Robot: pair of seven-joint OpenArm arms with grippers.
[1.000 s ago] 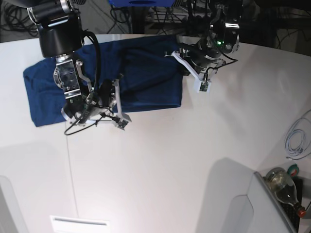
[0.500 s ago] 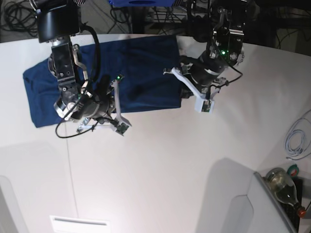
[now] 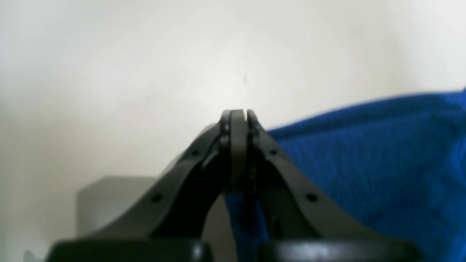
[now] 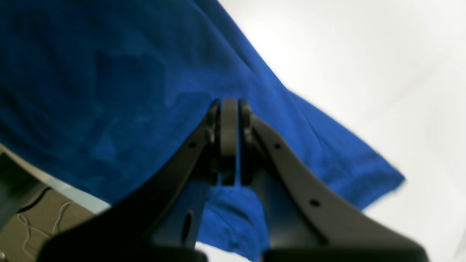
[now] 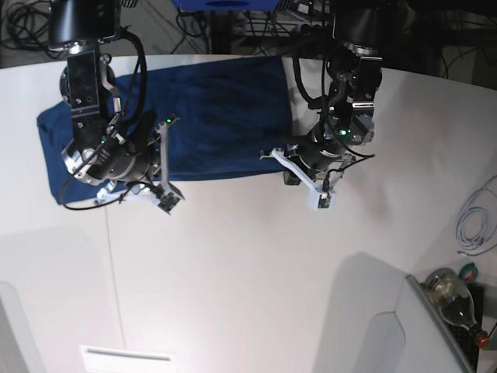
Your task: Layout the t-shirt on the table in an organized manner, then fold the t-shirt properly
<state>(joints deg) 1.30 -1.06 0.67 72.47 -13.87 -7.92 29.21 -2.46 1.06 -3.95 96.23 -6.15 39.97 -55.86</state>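
We've got both grippers closed tight, apparently empty. The t-shirt (image 5: 210, 116) lies flat beyond the left gripper (image 3: 236, 120) and under the right gripper (image 4: 228, 109), probably ready for folding.

The base view looks steeply down on the whole desk (image 5: 256, 264) from overhead. Each wrist view peers close along its own tool, sharing the shirt (image 5: 217, 116).
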